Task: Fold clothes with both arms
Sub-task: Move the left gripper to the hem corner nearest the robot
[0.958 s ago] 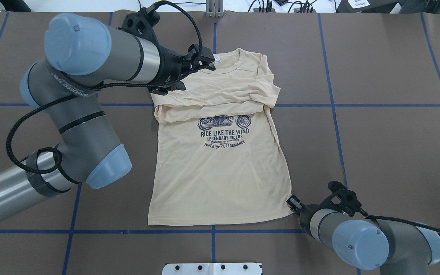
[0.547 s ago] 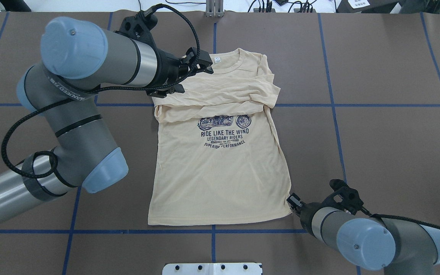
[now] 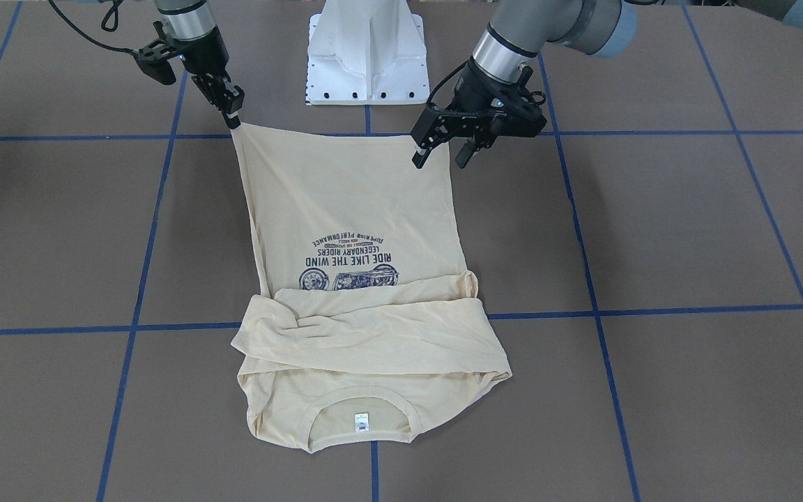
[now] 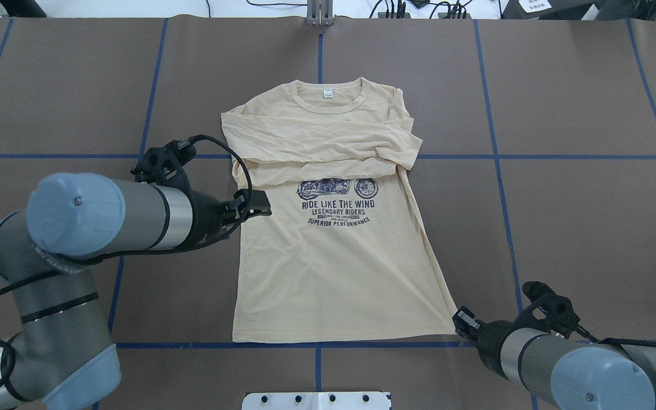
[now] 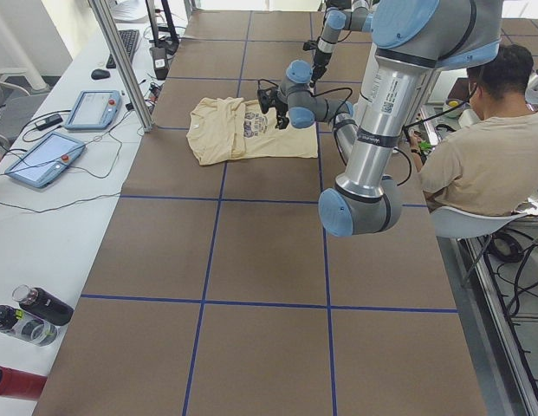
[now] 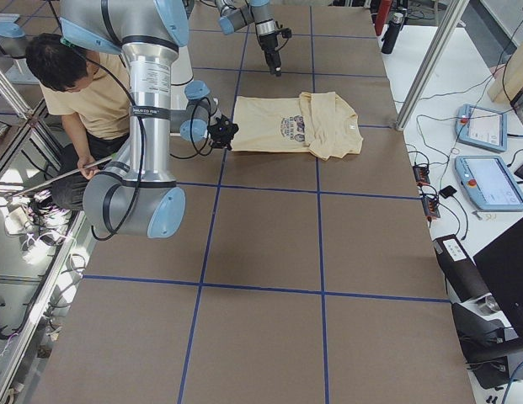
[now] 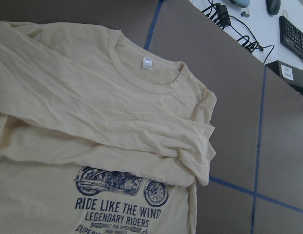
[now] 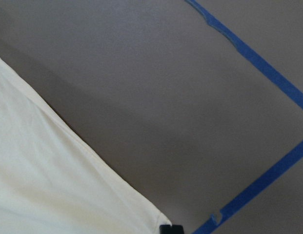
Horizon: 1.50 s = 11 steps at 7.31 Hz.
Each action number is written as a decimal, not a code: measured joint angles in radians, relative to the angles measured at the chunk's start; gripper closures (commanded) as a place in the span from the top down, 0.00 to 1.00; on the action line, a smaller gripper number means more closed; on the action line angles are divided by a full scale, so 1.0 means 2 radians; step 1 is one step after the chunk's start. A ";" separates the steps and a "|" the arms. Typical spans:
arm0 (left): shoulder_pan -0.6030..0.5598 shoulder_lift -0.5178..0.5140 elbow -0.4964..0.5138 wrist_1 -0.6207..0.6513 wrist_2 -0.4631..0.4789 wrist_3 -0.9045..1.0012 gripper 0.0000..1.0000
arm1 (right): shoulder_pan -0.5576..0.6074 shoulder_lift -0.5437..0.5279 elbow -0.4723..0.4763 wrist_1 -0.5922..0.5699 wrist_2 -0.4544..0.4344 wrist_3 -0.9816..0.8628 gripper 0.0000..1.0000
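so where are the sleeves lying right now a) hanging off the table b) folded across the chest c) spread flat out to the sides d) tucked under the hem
b: on the long-sleeve T-shirt both sleeves lie crossed over the chest, between collar and motorcycle print

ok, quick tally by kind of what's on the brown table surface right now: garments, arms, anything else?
T-shirt: 1
Robot arms: 2 (left arm, right arm)
White pedestal base: 1
Total: 4
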 measured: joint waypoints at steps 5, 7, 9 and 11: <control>0.103 0.053 -0.014 0.045 0.017 -0.088 0.80 | -0.022 -0.008 0.011 -0.001 -0.005 0.001 0.00; 0.123 0.053 -0.005 0.050 0.017 -0.097 0.73 | -0.021 -0.009 0.007 -0.002 -0.005 0.001 0.00; 0.142 0.048 0.006 0.051 0.017 -0.106 0.66 | -0.020 -0.009 0.005 -0.002 -0.006 0.002 0.00; 0.152 0.043 0.010 0.051 0.017 -0.116 0.66 | -0.019 -0.010 0.004 -0.002 -0.006 0.002 0.00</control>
